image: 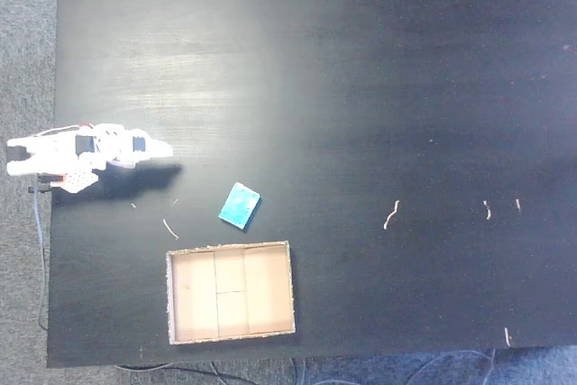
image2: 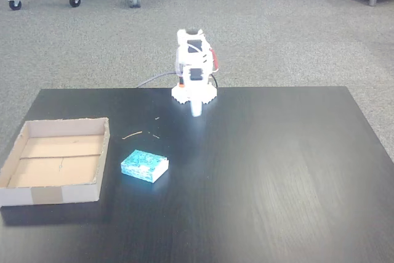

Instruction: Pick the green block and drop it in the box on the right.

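jaws: look closed on nothing, arm folded at the table edge | green block: flat on the table, apart from the jaws, just beside the cardboard box, outside it | in a fixed view block lies right of box

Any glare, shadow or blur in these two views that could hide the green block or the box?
In a fixed view from above, pale glare washes the table upper left, clear of the green block and box; slightly soft. In a fixed view from the front, even light, and the box casts a small shadow.
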Robot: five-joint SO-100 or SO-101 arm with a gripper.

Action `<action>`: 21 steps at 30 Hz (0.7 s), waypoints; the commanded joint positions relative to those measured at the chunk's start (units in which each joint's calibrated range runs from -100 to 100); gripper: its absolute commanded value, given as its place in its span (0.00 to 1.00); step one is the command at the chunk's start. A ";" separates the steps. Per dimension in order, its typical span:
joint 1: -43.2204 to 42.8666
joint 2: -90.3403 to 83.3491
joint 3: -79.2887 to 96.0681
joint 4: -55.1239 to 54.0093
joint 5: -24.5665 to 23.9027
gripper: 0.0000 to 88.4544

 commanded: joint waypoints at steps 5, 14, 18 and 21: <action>15.64 37.80 -28.70 -4.60 -6.30 0.00; 20.47 73.61 -54.00 -5.26 -5.57 0.38; 20.32 90.04 -72.67 7.29 -5.47 0.46; 20.78 98.51 -83.01 11.34 -5.86 0.56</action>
